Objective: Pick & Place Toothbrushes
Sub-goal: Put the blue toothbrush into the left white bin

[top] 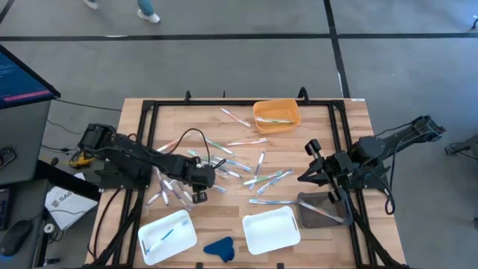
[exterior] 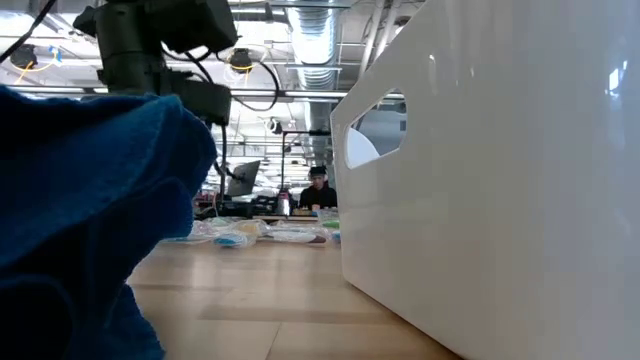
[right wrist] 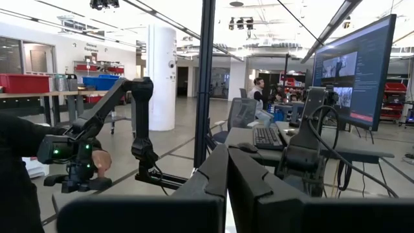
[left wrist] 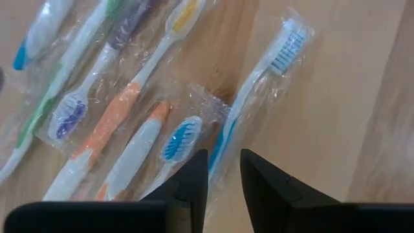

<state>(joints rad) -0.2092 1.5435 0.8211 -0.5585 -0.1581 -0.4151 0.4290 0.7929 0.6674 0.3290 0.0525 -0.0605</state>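
Many wrapped toothbrushes (top: pixel 246 173) lie scattered flat on the wooden table (top: pixel 336 127), with a cluster (top: pixel 172 190) at the left. My left gripper (left wrist: pixel 224 169) points steeply down over that cluster and is open. Its fingers stand on either side of the handle of a white-and-blue toothbrush (left wrist: pixel 259 77), and I see no touch. Beside it lie an orange-and-white one (left wrist: pixel 110 123) and a green one (left wrist: pixel 39 110). My right gripper (right wrist: pixel 228 162) is shut and empty, raised at the table's right (top: pixel 306 177) and facing the room.
At the far edge stands an orange bin (top: pixel 276 114) with a toothbrush inside. Two white trays (top: pixel 166 237) (top: pixel 270 229) and a grey tray (top: pixel 323 209) sit near the front edge. A blue cloth lump (top: pixel 219 248) lies between the white trays. A black cable (top: pixel 196 134) loops over the table.
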